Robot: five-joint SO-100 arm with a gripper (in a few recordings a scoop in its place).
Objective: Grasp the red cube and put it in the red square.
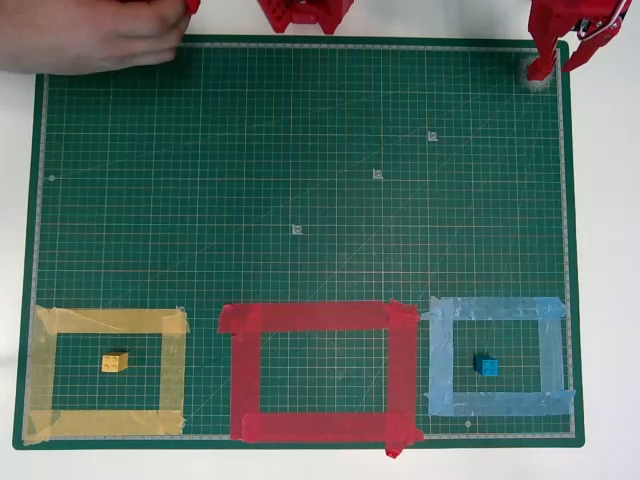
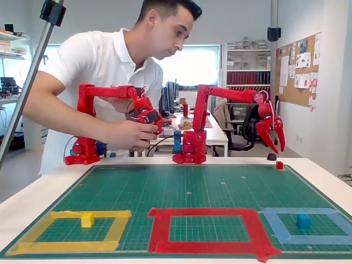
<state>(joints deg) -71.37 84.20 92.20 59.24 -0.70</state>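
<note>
Overhead view: red cube [image 1: 541, 71] at the far right corner of the green mat [image 1: 300, 180], partly under the pincer [image 1: 578, 45], which hangs above it with fingers parted. Red square [image 1: 320, 372] at the near edge, well apart from the cube, between the yellow tape outline [image 1: 105, 320] holding a yellow cube [image 1: 115, 361] and the light blue tape outline [image 1: 497, 308] holding a blue cube [image 1: 486, 365].

Fixed view: red cube [image 2: 279, 165] resting on the mat near the right edge of the tabletop [image 2: 330, 181], pincer [image 2: 273, 135] just above, spread, clamped on nothing. Probably light, rigid plastic; small, so easily nudged aside. Best taken across two flat opposite side faces, low and centred, with gentle closing.
</note>
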